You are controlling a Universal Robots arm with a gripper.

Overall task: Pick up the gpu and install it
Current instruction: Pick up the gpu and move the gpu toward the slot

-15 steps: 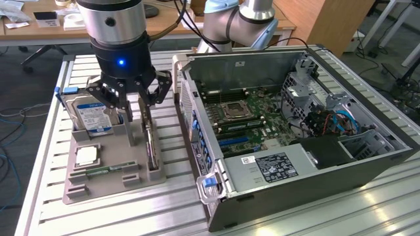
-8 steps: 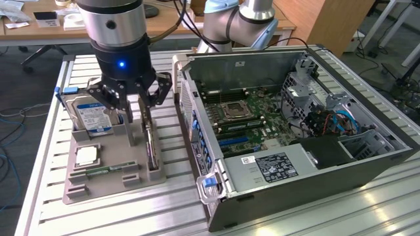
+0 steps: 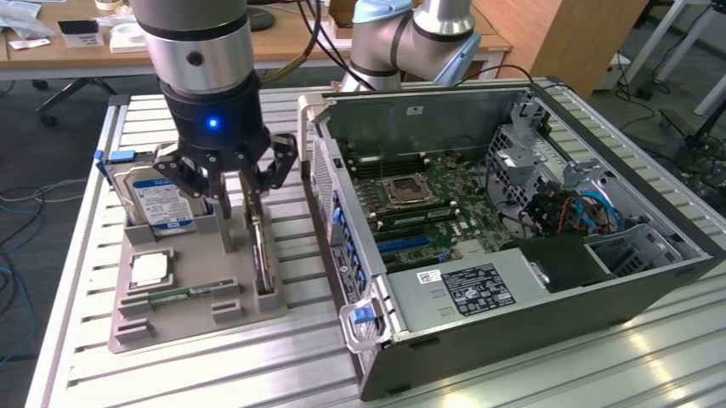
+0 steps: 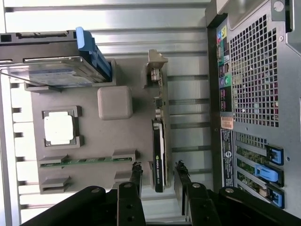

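Hovering above the gray tray (image 3: pixel 227 321) on the desk (image 3: pixel 170 378), the hand (image 3: pixel 244 217) is released. Its fingers (image 4: pixel 136 176) are spread either side of the gpu (image 4: pixel 160 141), with no contact seen. The gpu stands on edge in a tray slot, near the open computer case (image 3: pixel 454 361). It looks light, stiff and fragile, best pinched across its flat faces and clear of the bottom connector edge. It is a thin green-brown board with a black cooler block (image 4: pixel 158 162) and a silvery bracket (image 4: pixel 156 66) at the end.

I see a ribbed metal table (image 3: pixel 635 357) under the gripper (image 4: pixel 157 167); beyond it, wooden desks (image 3: pixel 68 55), a wooden cabinet (image 3: pixel 567 34), grey floor (image 3: pixel 23 136).
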